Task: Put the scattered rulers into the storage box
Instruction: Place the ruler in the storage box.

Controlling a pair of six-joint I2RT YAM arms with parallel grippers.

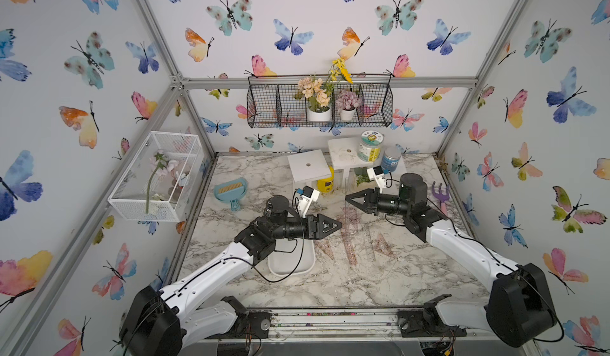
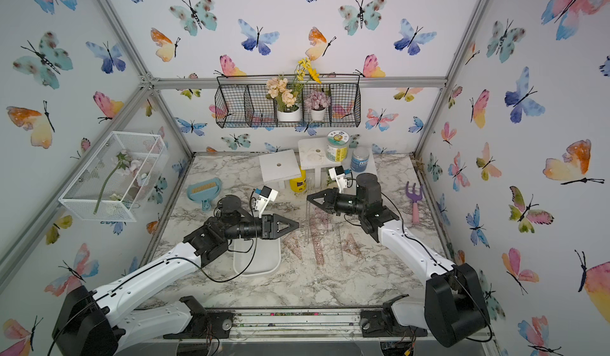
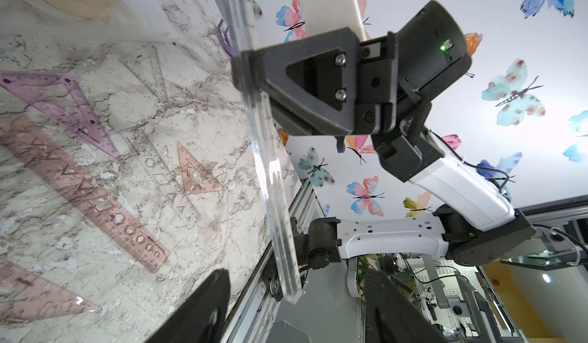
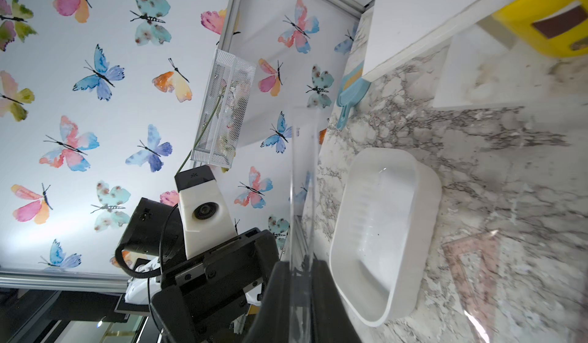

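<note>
Our right tool (image 1: 346, 199) is clamping a clear straight ruler (image 3: 270, 172), with the jaws pressed together on its flat faces partway along its length. We are seeing this ruler held almost level above the marble bench (image 1: 363, 285). We cannot tell whether either end is touching the surface.

Our left tool (image 1: 340, 224) is hovering with its jaws standing apart, and it is pointing toward the right tool. Both tools are facing each other over the middle of the bench, and they are near but not touching.

The white storage box (image 1: 290, 267) is lying on the bench under the left arm, which is covering its far part. In the right wrist view we are looking into the box.

The other rulers are lying flat on the bench, just beside the box on the right arm's side. We are counting a long pink ruler (image 3: 86, 195), a purple set square (image 3: 63, 102), a small pink set square (image 3: 194, 176), a clear set square (image 3: 146, 67) and a clear stencil ruler (image 3: 165, 182). One more pink set square (image 3: 35, 290) is lying closest to the box. The purple set square's tip is overlapping the stencil ruler's end.
</note>
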